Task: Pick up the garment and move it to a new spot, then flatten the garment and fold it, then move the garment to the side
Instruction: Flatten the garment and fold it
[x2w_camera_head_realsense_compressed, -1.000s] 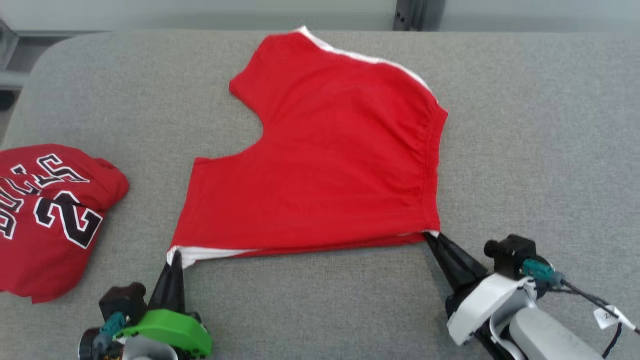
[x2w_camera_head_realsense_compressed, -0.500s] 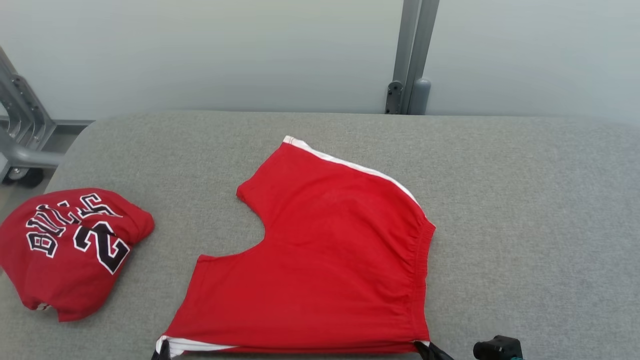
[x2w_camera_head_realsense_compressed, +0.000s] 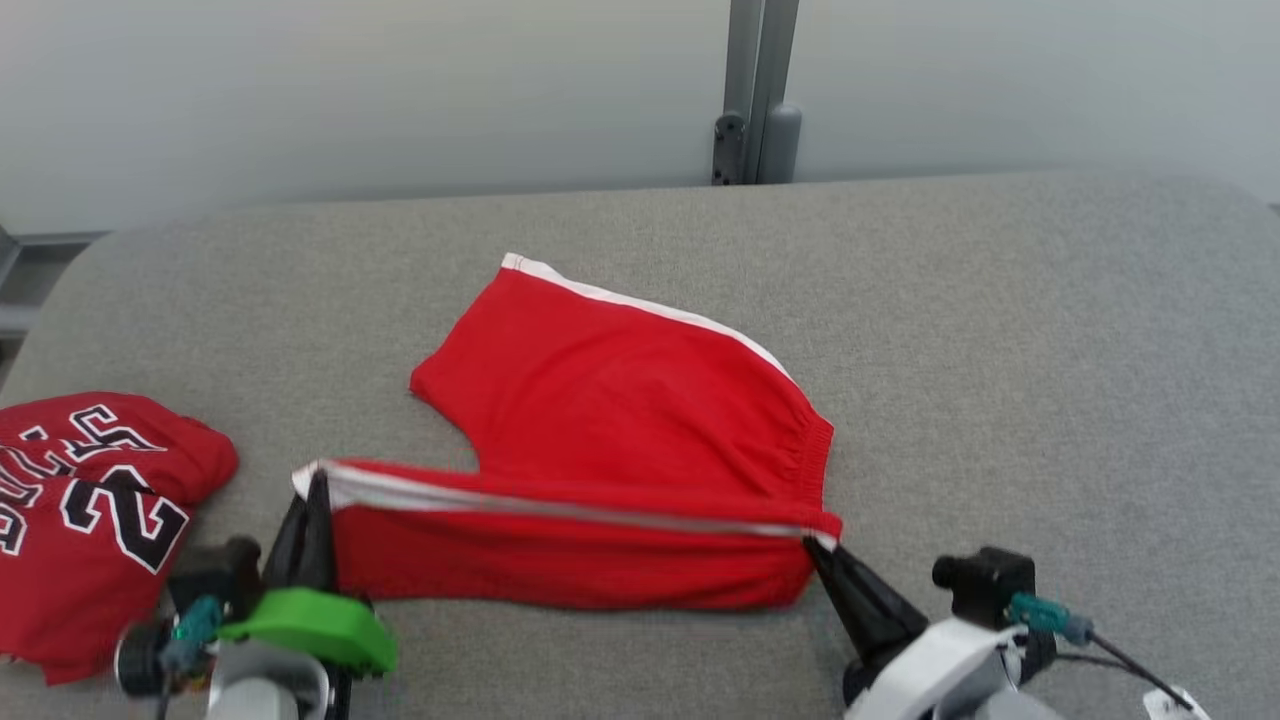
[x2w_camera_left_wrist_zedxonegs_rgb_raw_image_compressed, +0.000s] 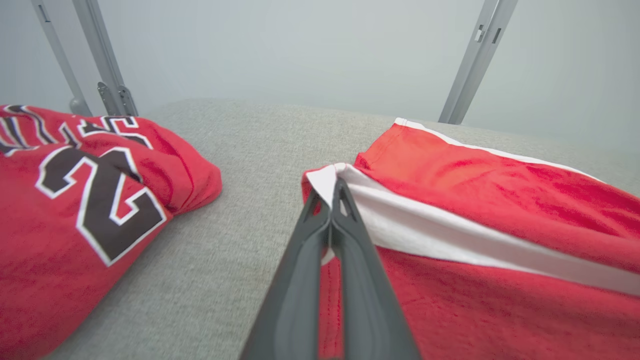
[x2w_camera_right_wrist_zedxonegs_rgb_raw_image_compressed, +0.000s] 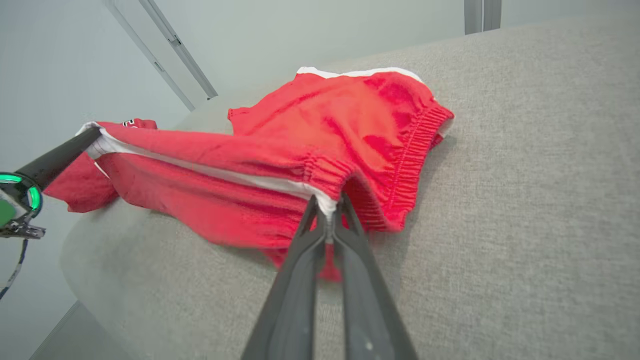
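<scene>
While the left gripper (x2w_camera_head_realsense_compressed: 316, 492) pinches the white-striped hem corner and the right gripper (x2w_camera_head_realsense_compressed: 818, 548) pinches the gathered elastic waistband, the soft red shorts (x2w_camera_head_realsense_compressed: 620, 410) lie mid-frame, their near edge lifted taut between the two. A crumpled red jersey (x2w_camera_head_realsense_compressed: 90, 520) sits lower left on the grey woven surface (x2w_camera_head_realsense_compressed: 1000, 350).

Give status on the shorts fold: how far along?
Done: red shorts lie spread on the grey table. In hand: left gripper shut on the near hem corner, right gripper on the near waistband corner, that edge raised off the table, mid-fold. Remaining: lay it over the far leg, finish folding, move aside.
</scene>
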